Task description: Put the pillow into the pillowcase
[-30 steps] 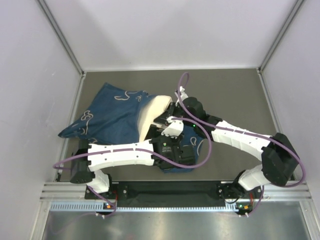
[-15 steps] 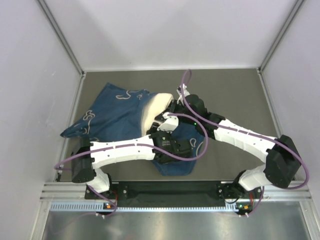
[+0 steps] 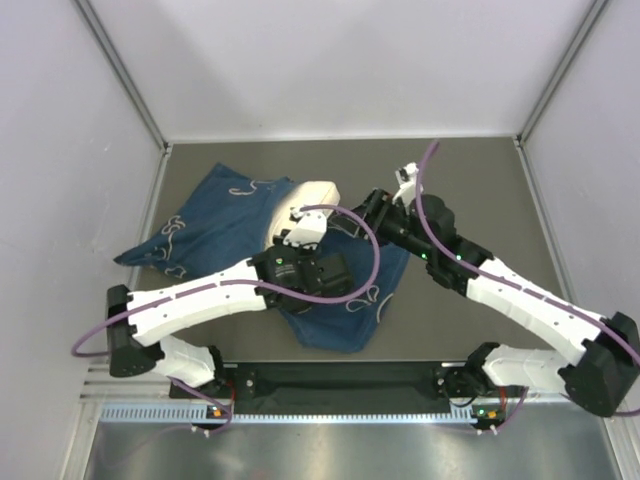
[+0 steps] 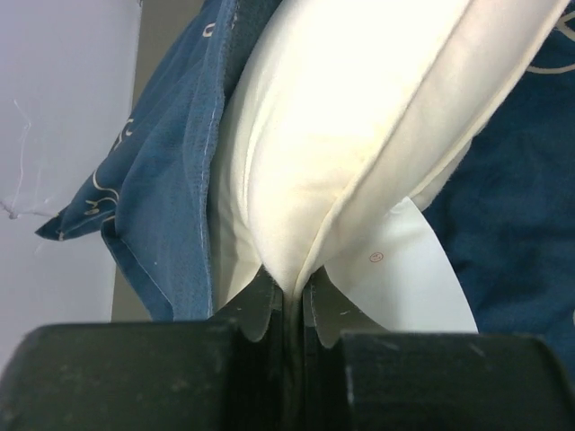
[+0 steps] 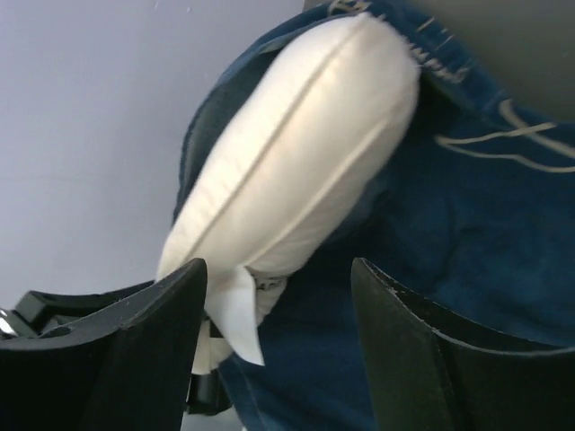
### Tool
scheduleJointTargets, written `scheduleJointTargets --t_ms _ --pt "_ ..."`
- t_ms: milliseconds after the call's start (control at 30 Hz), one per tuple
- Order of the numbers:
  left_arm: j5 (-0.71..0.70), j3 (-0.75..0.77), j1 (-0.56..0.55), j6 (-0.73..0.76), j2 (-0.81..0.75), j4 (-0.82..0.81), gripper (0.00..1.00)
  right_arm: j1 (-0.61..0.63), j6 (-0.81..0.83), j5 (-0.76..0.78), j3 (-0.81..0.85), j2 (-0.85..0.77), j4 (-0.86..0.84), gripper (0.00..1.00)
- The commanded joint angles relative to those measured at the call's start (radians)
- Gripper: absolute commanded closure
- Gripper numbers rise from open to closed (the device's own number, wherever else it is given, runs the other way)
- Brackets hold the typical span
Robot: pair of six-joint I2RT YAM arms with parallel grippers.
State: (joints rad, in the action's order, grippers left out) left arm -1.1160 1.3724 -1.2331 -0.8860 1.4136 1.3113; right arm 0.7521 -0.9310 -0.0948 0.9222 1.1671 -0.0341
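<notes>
The cream-white pillow (image 3: 316,194) lies partly inside the dark blue pillowcase (image 3: 215,225), with only its right end sticking out of the opening. My left gripper (image 3: 303,220) is shut on the seam at that end. In the left wrist view the jaws (image 4: 289,292) pinch the pillow (image 4: 359,117) next to its white tag (image 4: 409,269), with the pillowcase (image 4: 166,197) to the left. My right gripper (image 3: 366,212) stands open just right of the pillow and holds nothing. Its view shows the pillow (image 5: 296,162) and pillowcase (image 5: 467,224) beyond the spread fingers (image 5: 278,269).
The dark grey table mat (image 3: 470,180) lies between pale walls at left, right and back. A flap of the pillowcase (image 3: 345,315) spreads toward the near edge under my left arm. A metal rail (image 3: 350,380) runs along the front by the arm bases.
My left gripper has shut on the pillow's end and moved up and left. My right gripper has opened, let go of the pillow and drawn back to the right.
</notes>
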Motion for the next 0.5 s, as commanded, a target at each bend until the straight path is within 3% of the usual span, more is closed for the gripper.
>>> scheduleJointTargets --t_ms 0,100,267,467 --pt "-0.048 -0.003 0.02 0.082 -0.06 0.037 1.0 -0.014 0.052 0.084 -0.071 -0.058 -0.033 0.35" --pt "-0.031 0.001 0.018 0.122 -0.085 -0.007 1.0 -0.016 0.089 0.09 -0.123 -0.06 -0.047 0.37" --pt "0.019 0.002 0.02 0.162 -0.133 -0.061 1.0 0.013 0.184 0.053 -0.207 -0.038 -0.208 0.48" --pt "0.041 0.011 0.021 0.194 -0.176 -0.098 1.0 0.122 0.449 0.135 -0.192 0.051 -0.357 0.47"
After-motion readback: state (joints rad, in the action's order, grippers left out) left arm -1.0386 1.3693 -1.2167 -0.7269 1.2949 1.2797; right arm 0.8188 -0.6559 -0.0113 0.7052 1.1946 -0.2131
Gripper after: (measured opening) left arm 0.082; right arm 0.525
